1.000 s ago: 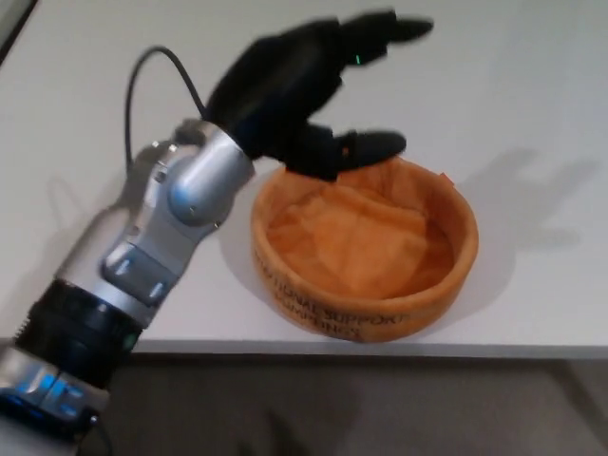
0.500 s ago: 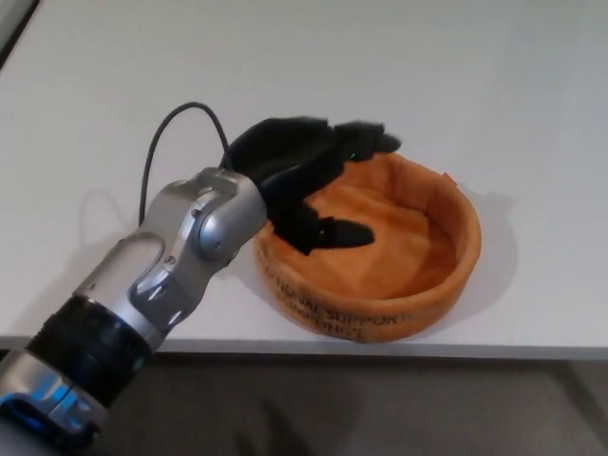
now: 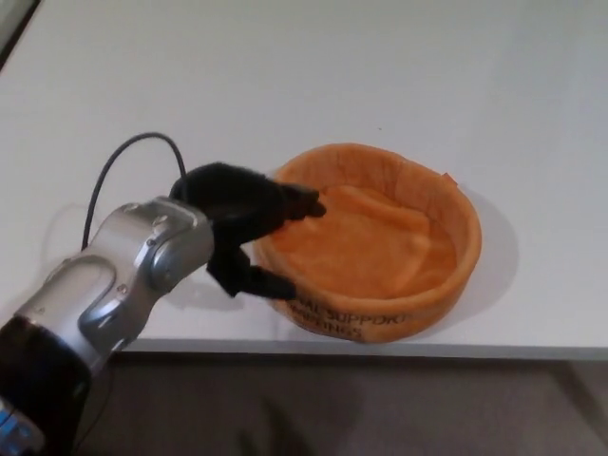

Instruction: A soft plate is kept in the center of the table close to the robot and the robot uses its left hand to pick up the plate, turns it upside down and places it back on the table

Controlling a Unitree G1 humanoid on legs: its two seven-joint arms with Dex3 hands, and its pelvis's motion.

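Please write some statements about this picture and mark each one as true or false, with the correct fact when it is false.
1. The plate is orange. True.
2. The plate is lying upside down. False: its opening faces up.
3. The left hand is at the plate's left rim. True.
4. The plate stands far from the table edge. False: it sits near the front edge.
5. The right hand shows. False: not in view.

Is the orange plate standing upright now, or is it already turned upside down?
Upright. The orange plate shows its hollow inside facing up, with its rim on top.
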